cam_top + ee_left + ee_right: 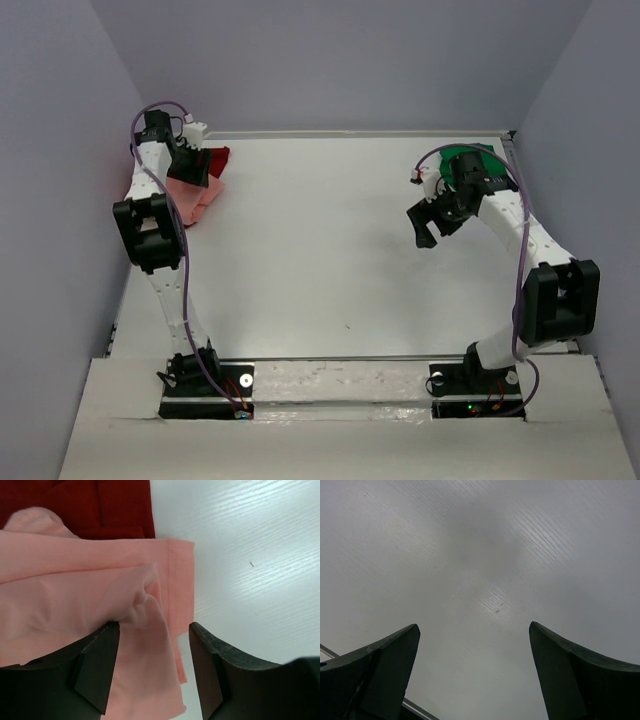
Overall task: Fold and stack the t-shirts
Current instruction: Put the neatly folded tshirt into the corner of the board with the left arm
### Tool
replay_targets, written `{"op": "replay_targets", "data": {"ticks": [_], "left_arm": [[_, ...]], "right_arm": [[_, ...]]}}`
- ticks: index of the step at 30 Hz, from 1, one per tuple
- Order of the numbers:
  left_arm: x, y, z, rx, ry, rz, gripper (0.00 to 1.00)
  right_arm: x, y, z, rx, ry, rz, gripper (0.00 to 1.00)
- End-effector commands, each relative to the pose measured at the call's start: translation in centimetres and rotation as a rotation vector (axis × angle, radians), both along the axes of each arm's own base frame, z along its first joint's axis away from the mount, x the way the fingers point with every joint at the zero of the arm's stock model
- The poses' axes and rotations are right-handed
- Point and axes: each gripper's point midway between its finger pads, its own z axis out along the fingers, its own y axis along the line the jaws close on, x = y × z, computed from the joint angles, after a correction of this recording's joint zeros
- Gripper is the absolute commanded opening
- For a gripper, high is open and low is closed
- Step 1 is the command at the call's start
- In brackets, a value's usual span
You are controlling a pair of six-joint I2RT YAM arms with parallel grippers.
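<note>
The pink shirt (75,580) looks limp and light; best pinched at its stitched hem (176,580). The left claw (155,630) straddles a fold, unclenched; the right claw (475,630) gapes empty

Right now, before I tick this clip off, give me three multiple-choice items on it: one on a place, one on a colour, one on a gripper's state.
1. The green t-shirt lies at the table's: A far-right corner; B far-left corner; C centre.
2. At the left gripper, the cloth between the fingers is: A green; B salmon-pink; C dark red.
3. The right gripper is: A shut on cloth; B shut, empty; C open.

A: the top view shows it far right.
B: the salmon-pink t-shirt reaches between them.
C: its jaws stand wide over bare table.
</note>
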Motion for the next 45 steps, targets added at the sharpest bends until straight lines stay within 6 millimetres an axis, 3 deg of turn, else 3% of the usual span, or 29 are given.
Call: {"op": "replay_targets", "data": {"ticks": [1,9,14,17,19,21,22,23,24,25,26,29,30,31,33,36,38,45], "left_arm": [[-0.4,-0.3,-2.5,-0.048,0.030,-0.007,0.68],[0.1,-0.9,-5.5,-0.097,0.074,-0.028,0.68],[0.7,-0.7,-5.1,-0.093,0.060,-0.020,0.68],[0.9,-0.7,-3.1,-0.093,0.040,-0.019,0.68],[0.8,-1.1,0.3,-0.107,0.002,-0.020,0.68],[0.4,-1.9,5.6,-0.121,-0.073,-0.036,0.70],[0.4,-2.2,9.9,-0.100,-0.158,-0.046,0.72],[-0.1,-2.4,9.7,-0.105,-0.137,-0.045,0.74],[-0.4,-2.9,13.9,-0.088,-0.220,-0.066,0.76],[-1.8,-3.4,16.7,-0.090,-0.256,-0.069,0.81],[-1.9,-3.6,16.6,-0.098,-0.252,-0.074,0.83],[-5.6,-4.9,21.4,-0.107,-0.330,-0.094,0.89],[-6.2,-5.0,21.7,-0.108,-0.338,-0.087,0.91],[-6.5,-5.0,20.1,-0.119,-0.318,-0.066,0.93],[-8.2,-5.3,19.6,-0.126,-0.345,-0.033,0.99],[-10.5,-5.5,18.7,-0.126,-0.364,0.005,0.99],[-11.3,-5.5,19.9,-0.116,-0.436,0.023,0.99],[-12.6,-4.1,17.0,-0.085,-0.442,0.167,0.99]], "right_arm": [[0.6,-0.1,0.8,-0.007,-0.030,-0.003,0.96],[0.7,-0.2,0.2,-0.019,0.000,-0.007,0.96],[0.7,-0.1,0.6,-0.011,-0.003,-0.002,0.95],[0.5,0.1,1.0,-0.001,-0.014,0.002,0.95],[0.4,0.1,1.6,0.005,-0.033,0.003,0.95],[0.4,0.1,2.5,0.008,-0.059,0.003,0.96],[0.3,0.1,2.8,0.009,-0.065,-0.001,0.96],[0.4,0.1,3.2,0.011,-0.077,-0.001,0.96],[0.3,0.2,3.7,0.018,-0.088,-0.005,0.96],[0.3,0.4,4.5,0.033,-0.109,-0.001,0.97],[0.3,0.5,4.9,0.040,-0.118,-0.002,0.97],[0.3,0.5,6.0,0.057,-0.151,-0.026,0.97],[0.4,0.5,6.3,0.067,-0.159,-0.063,0.98],[0.7,-0.1,6.3,0.046,-0.181,-0.101,0.99],[0.9,-0.7,7.0,0.043,-0.237,-0.165,0.99],[0.7,-1.9,7.5,0.024,-0.322,-0.250,1.00],[1.1,-2.7,7.9,0.011,-0.381,-0.303,1.00],[-0.5,-3.5,6.4,0.013,-0.376,-0.383,1.00]]}}
